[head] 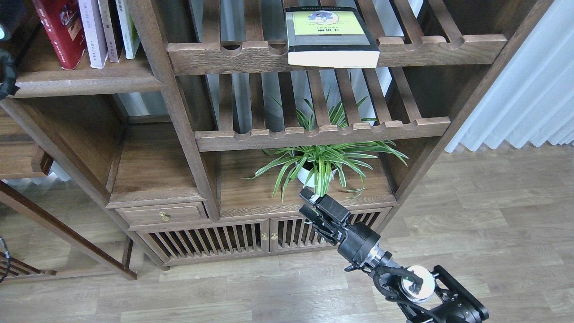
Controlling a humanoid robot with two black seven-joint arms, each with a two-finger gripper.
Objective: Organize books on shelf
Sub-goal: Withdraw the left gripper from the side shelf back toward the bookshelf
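Reaching up from the lower right of the frame, your right arm slants toward the cabinet, its gripper at the far end, hanging low in the middle of the picture in front of the slatted cabinet doors and just below the potted spider plant. Its two black fingers have nothing between them, though you cannot tell for certain whether they meet. Your left arm shows only as a sliver of dark housing and cable at the far left edge, and its gripper is out of the frame. At the upper left, the red book and the pale lavender-white book stand upright on the solid dark-brown shelf, the red one tilted a little, with two more thin books beside them. The thick yellow-green book lies flat on the upper slatted rack at top centre, its page edge overhanging the scalloped front rail.
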